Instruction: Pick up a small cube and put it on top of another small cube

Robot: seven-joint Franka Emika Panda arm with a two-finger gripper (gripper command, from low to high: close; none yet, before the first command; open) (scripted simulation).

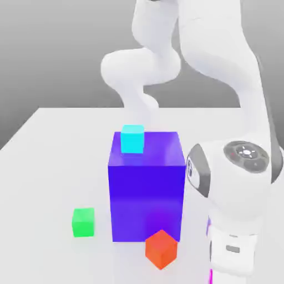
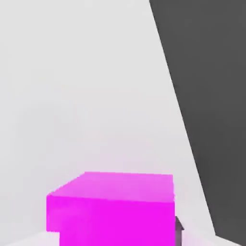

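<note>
1. Grey background stands behind a pale, smooth tabletop, with a big blue-purple cube upright in the middle.
2. Up on that block, toward the exterior view's left, sits a little cyan cube.
3. Down on the table, to the left of the block, there's the bright green cube, with nothing on top of it.
4. An orange-red cube is at the near side of the block, turned so a corner faces the exterior view.
5. Over on the right, the white arm reaches down at the near side of the scene.
6. Its gripper is closed in on the magenta cube, holding it between the fingers; I can't tell whether the cube is touching the table.
</note>
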